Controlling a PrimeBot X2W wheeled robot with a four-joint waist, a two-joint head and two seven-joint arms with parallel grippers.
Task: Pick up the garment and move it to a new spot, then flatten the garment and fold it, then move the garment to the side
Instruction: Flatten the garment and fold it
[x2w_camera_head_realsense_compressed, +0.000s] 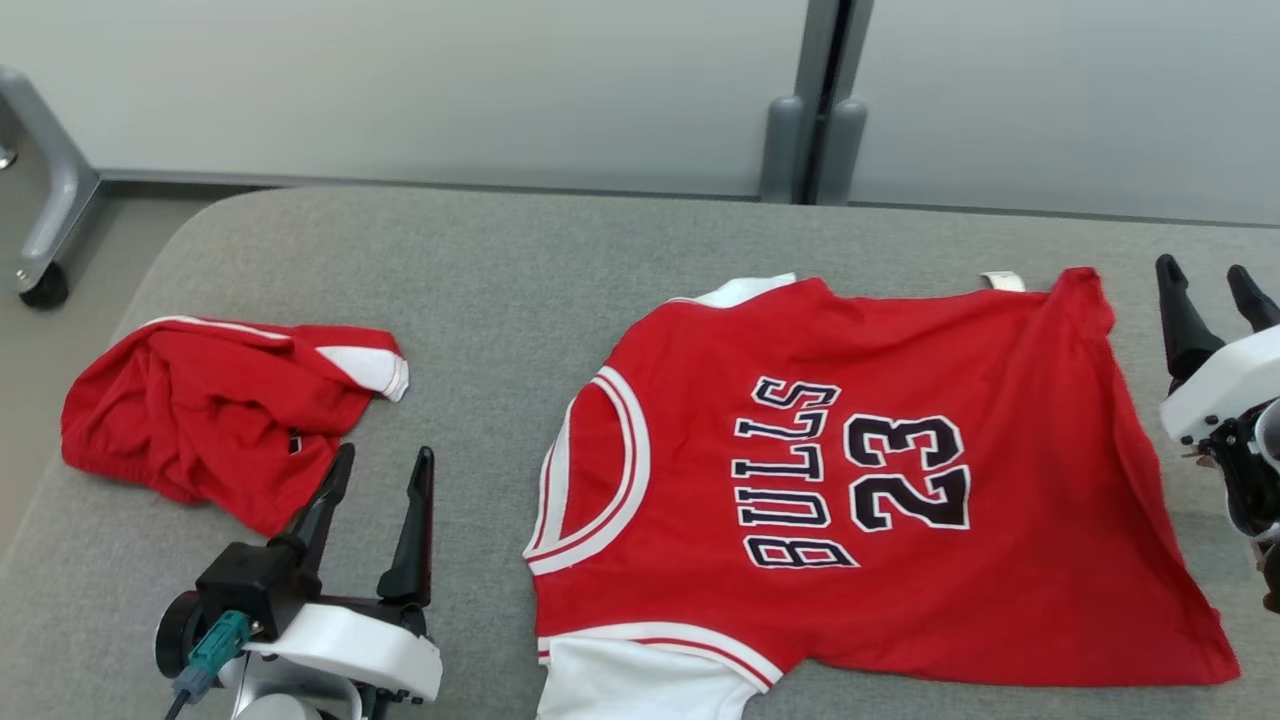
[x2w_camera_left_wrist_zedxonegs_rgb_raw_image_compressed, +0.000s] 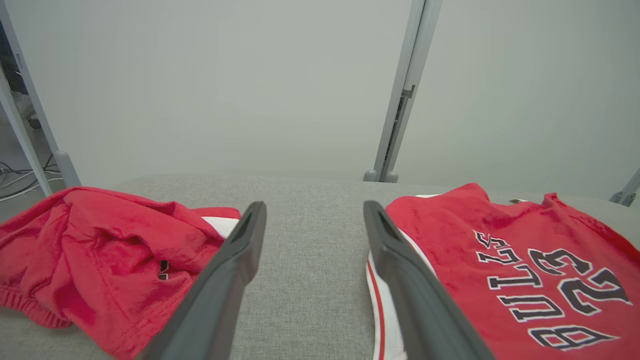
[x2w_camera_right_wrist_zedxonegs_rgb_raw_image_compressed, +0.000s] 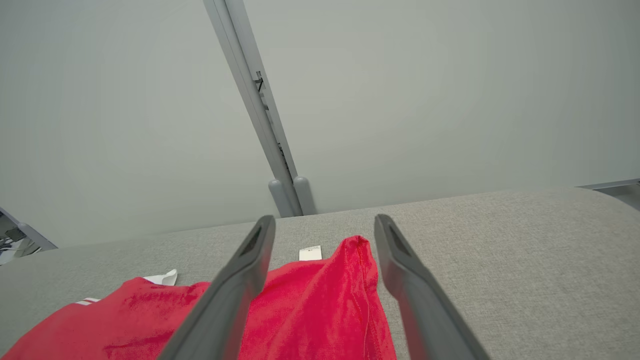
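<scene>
Bulls 23 jersey (x2w_camera_head_realsense_compressed: 850, 480) lies spread on the grey surface (x2w_camera_head_realsense_compressed: 500, 250), centre to right, neck left, hem right. Our left claw (x2w_camera_head_realsense_compressed: 385, 455) is wide and empty, over bare surface between the jersey and the crumpled red shorts (x2w_camera_head_realsense_compressed: 210, 420) at far left. Our right claw (x2w_camera_head_realsense_compressed: 1200, 268) is wide and empty, just right of the far hem corner (x2w_camera_head_realsense_compressed: 1085, 285). We read this as the flatten step, since the near hem looks skewed and rippled. We'd pinch the hem corners low, take both layers, tension evenly and stay off the shorts. Right wrist view has that corner humped up between the fingers, beside the white label (x2w_camera_right_wrist_zedxonegs_rgb_raw_image_compressed: 310, 253). From the head view it looks bunched up too.
</scene>
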